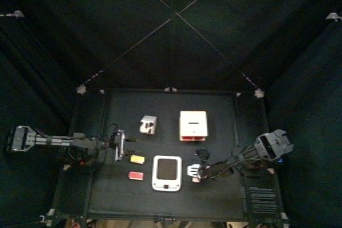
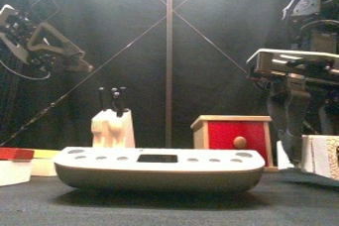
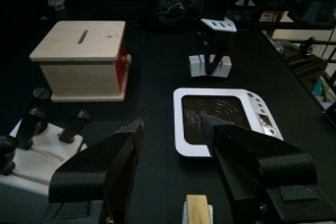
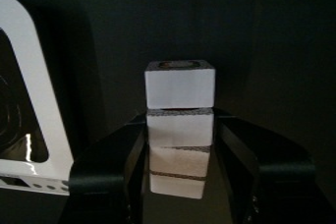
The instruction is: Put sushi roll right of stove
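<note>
The stove (image 1: 166,173), a white rounded slab, lies near the table's front; it also shows in the front view (image 2: 159,168) and the left wrist view (image 3: 221,120). Just right of it sits the sushi roll (image 1: 197,172), a small whitish piece; its orange-red spot just shows. In the right wrist view the sushi roll (image 4: 180,138) lies between the jaws of my right gripper (image 4: 180,120), which stand open on either side of it. My left gripper (image 1: 118,142) hangs open over the table's left part with nothing between its jaws.
A squarish white block with a red side (image 1: 195,123) stands behind the stove. A small white piece (image 1: 147,125) lies left of the block. A yellow piece (image 1: 138,158) and a flat red piece (image 1: 136,174) lie left of the stove.
</note>
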{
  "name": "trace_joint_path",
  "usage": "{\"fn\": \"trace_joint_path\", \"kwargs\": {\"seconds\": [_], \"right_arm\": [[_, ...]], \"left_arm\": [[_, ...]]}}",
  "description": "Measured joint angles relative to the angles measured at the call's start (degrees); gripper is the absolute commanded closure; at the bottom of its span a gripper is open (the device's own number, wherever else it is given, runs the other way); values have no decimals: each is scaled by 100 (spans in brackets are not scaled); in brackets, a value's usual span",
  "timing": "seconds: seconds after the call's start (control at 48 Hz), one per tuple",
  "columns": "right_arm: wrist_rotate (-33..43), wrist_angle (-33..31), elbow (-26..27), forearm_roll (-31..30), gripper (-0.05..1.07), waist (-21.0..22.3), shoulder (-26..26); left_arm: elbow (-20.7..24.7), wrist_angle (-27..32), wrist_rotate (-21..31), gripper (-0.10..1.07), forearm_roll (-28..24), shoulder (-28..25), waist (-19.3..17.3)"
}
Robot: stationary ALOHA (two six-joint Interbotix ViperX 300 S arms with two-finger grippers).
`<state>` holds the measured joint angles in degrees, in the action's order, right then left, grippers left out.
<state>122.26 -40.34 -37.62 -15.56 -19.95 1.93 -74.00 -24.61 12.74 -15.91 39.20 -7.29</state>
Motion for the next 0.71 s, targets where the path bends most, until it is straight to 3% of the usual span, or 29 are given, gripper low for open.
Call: {"fn": "trace_joint_path", "kwargs": {"seconds": [0.312,0.708], "right_arm": [[-9,0,9,-9,14,9,-9],[-9,0,0,0,11,9,-9]], "left_arm": [[0,-9,0,12,9,0,0],[-9,0,0,12,9,9,0]]}}
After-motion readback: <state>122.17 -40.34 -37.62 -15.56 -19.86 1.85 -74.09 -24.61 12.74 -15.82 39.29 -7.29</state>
